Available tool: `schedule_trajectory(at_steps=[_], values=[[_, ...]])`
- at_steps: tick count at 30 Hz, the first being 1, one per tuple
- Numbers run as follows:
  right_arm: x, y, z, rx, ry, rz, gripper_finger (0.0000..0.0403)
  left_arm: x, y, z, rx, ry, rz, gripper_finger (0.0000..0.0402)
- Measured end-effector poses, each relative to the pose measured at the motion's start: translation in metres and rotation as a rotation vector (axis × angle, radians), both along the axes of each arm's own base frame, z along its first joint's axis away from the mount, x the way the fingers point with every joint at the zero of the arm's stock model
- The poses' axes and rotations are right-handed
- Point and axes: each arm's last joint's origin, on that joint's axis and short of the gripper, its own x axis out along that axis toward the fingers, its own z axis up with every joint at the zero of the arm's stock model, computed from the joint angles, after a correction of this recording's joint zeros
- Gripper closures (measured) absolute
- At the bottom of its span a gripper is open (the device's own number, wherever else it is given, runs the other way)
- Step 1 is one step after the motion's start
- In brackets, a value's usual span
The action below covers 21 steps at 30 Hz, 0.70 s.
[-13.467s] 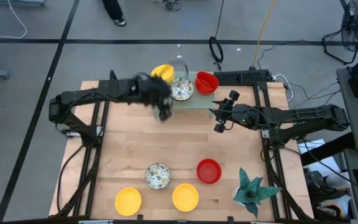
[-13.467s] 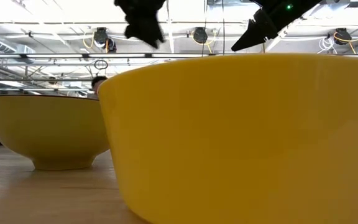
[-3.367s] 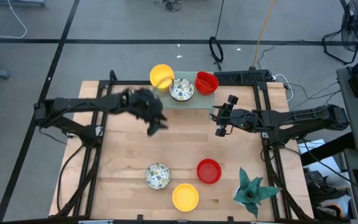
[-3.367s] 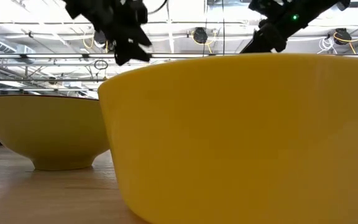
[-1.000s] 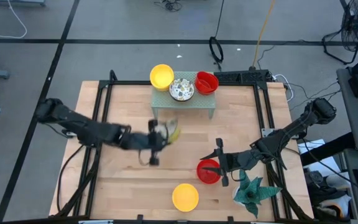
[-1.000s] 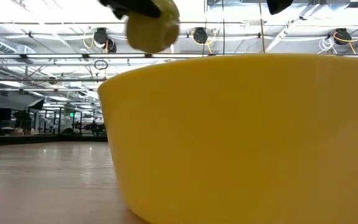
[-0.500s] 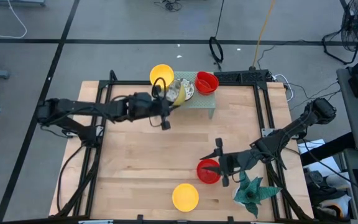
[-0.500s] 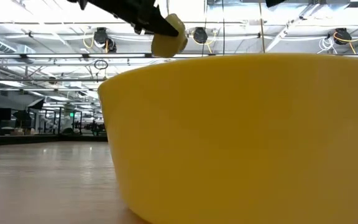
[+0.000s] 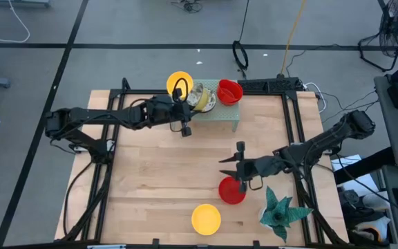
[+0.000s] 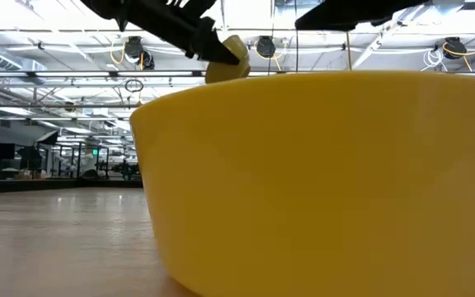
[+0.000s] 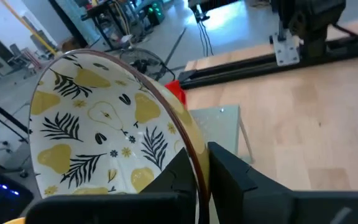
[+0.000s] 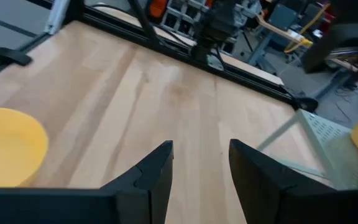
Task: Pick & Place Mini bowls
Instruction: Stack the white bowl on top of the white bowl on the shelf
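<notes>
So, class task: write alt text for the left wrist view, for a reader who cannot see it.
The left end effector grips the rim of a white patterned bowl with yellow pears and dark leaves, held tilted above the wooden table. A pale green rack and a red bowl sit beyond it.

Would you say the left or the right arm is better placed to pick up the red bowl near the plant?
Right. The right gripper hovers part open, high up near that red bowl, while the left gripper is far off at the rack, holding a patterned bowl.
</notes>
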Motion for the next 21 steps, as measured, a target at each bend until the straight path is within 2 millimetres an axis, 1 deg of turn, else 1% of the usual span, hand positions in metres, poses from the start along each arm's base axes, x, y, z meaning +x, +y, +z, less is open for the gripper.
schedule_trajectory(at_steps=[5, 8, 15, 21], values=[[0.003, -0.008, 0.0, -0.001, 0.005, -0.03, 0.0259, 0.002, 0.002, -0.005, 0.061, 0.046, -0.014, 0.0376], [0.004, -0.011, 0.0, 0.0, 0.005, -0.041, 0.0259, 0.002, 0.003, -0.004, 0.094, 0.05, -0.022, 0.0382], [0.004, -0.011, 0.0, 0.016, 0.002, -0.05, 0.0259, 0.002, 0.004, -0.004, 0.139, 0.071, -0.027, 0.0359], [0.004, -0.011, 0.0, 0.026, 0.002, -0.053, 0.0259, 0.006, 0.014, -0.016, 0.125, 0.103, -0.002, 0.0377]])
